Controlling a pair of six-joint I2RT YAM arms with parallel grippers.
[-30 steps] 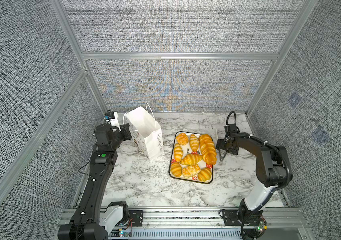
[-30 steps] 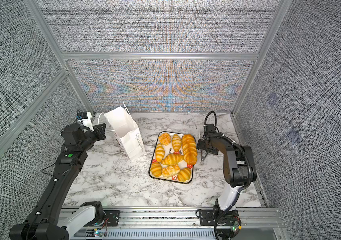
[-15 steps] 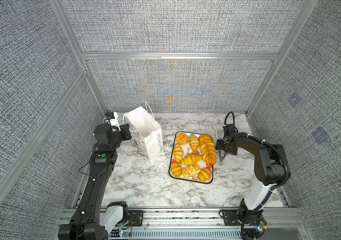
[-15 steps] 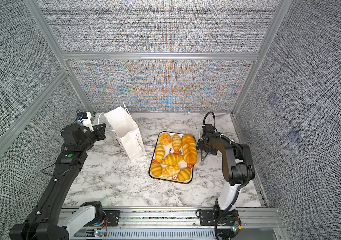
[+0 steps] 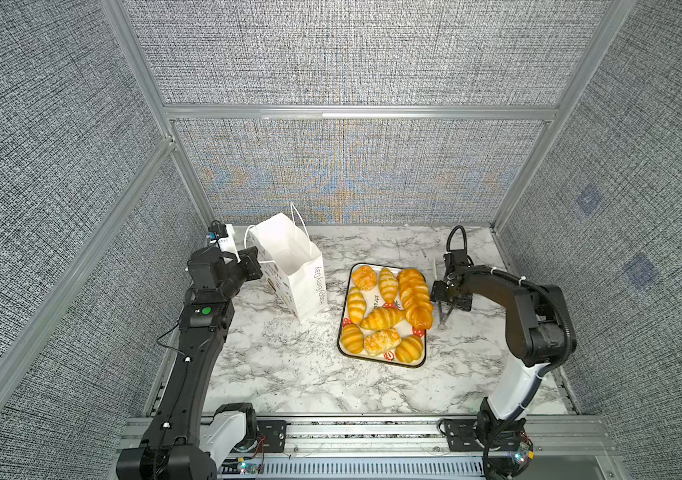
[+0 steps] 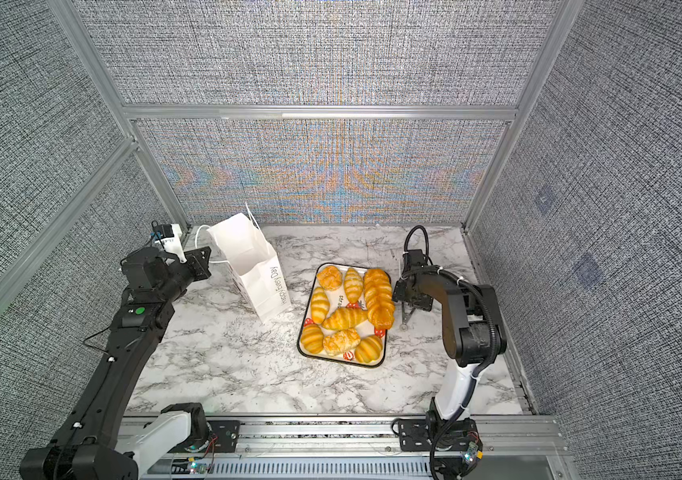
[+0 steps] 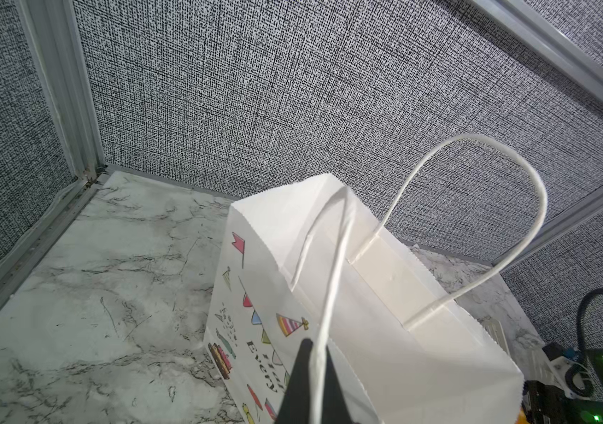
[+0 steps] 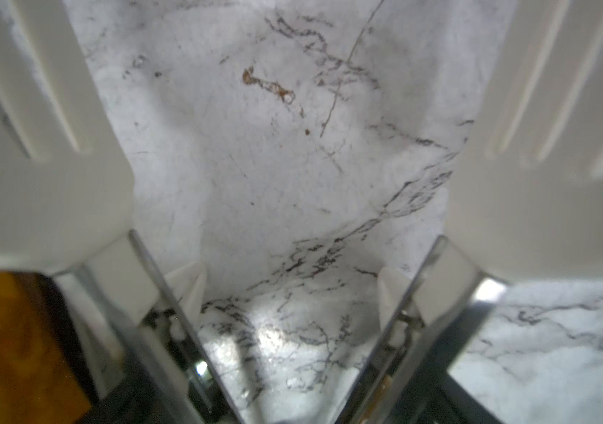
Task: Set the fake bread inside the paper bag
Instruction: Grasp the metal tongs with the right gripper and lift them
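Fake bread [image 5: 381, 318] stays on tray [image 5: 377, 300] while right end effector [image 5: 449, 302] straddles tongs [image 8: 535, 205].

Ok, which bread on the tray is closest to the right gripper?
The long braided loaf along the tray's right edge, next to the right gripper; the rest lie farther left.

A white-and-grey marble table [image 5: 289, 374] carries a white strawberry-printed tray [image 5: 376, 300] with a dark rim. Just beside the tray's right edge are white slotted tongs [image 8: 535, 191] with shiny metal arms, their two blades spread apart. Grey woven wall panels [image 5: 352, 54] set in an aluminium frame [image 5: 356, 113] enclose the table.
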